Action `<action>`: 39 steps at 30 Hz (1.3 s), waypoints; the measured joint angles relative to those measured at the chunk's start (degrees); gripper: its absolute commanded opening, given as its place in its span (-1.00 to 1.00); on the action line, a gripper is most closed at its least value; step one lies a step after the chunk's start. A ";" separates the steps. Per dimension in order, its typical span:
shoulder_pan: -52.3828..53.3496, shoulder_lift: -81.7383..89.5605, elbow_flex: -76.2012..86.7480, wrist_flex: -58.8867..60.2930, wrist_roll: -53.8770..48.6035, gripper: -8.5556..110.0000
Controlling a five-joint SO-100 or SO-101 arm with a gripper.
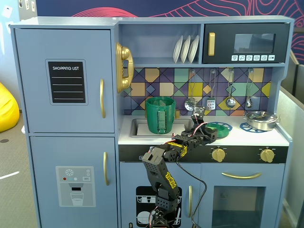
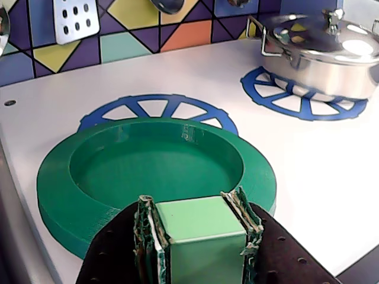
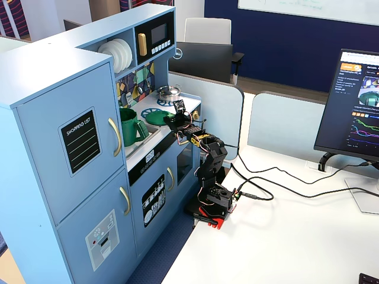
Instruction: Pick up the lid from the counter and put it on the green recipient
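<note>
In the wrist view the gripper [image 2: 198,236] pinches the pale tab of the lid [image 2: 154,171], which lies flat on the counter [image 2: 308,171] over a blue ring. The pot [image 1: 160,114] stands in the sink, to the gripper's left in a fixed view.

White capitals reading "SHOPPING LIST" head the black chalkboard-style panel [image 1: 67,81] on the upper left door of the pale-blue wooden toy kitchen [image 1: 66,190], with blank ruled lines beneath; the same words show on that panel in a fixed view [image 3: 81,141]. Farther back there, the back of a dark monitor carries a round Dell logo [image 3: 182,53]. The other monitor's [image 3: 355,106] text is too small to read.
</note>
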 measured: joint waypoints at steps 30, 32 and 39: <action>-15.29 2.29 -35.33 26.98 2.46 -0.86; -17.58 3.52 -35.51 28.30 2.81 -0.86; -24.87 5.89 -35.51 31.64 2.55 -0.86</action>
